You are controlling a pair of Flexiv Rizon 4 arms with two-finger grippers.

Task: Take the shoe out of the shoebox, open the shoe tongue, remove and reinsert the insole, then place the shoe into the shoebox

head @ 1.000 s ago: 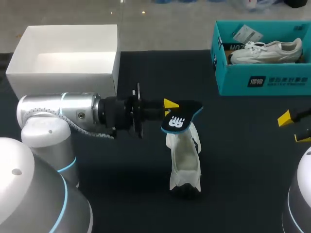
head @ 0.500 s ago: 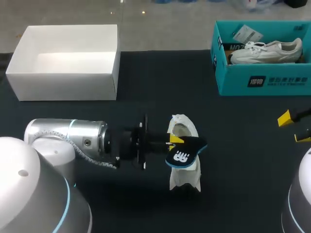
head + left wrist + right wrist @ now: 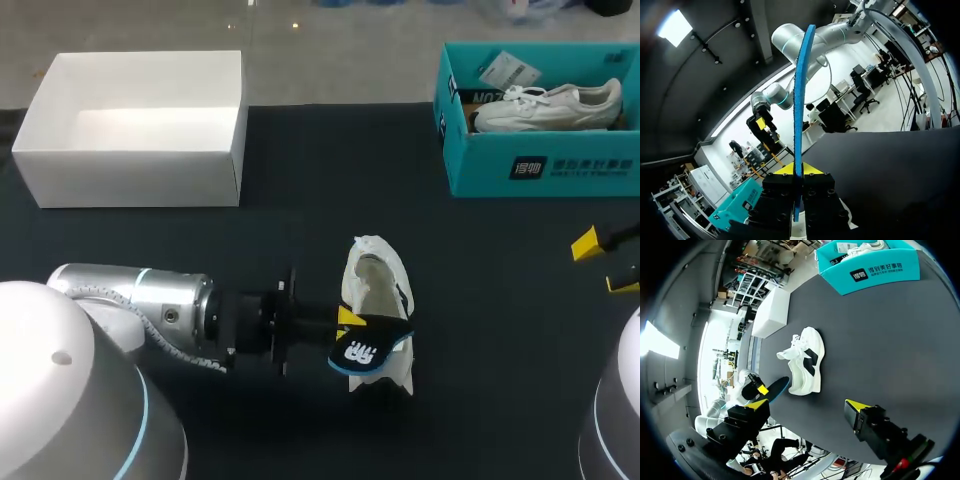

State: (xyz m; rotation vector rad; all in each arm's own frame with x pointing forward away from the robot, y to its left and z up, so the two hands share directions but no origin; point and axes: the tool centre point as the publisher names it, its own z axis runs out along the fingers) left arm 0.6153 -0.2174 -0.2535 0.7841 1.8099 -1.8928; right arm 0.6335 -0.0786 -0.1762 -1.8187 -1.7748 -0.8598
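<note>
The left end effector [image 3: 350, 325], clamped on the insole [image 3: 365, 352], hangs over the near end of the shoe [image 3: 378, 285], which lies on the desk [image 3: 500, 350] with its long axis crosswise to the fingers, while the open right end effector [image 3: 603, 264] sits well apart.

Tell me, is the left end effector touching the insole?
Touching. The left wrist view shows the insole clamped edge-on between both fingers of the left end effector.

Two open boxes are shown: a white cardboard box [image 3: 130, 182] and a teal cardboard box [image 3: 545, 168]. Two white shoes are counted: a loose fabric shoe [image 3: 378, 290] and a boxed lace-up sneaker [image 3: 550, 105]. One blue-and-black insole [image 3: 365, 350] is present.
</note>
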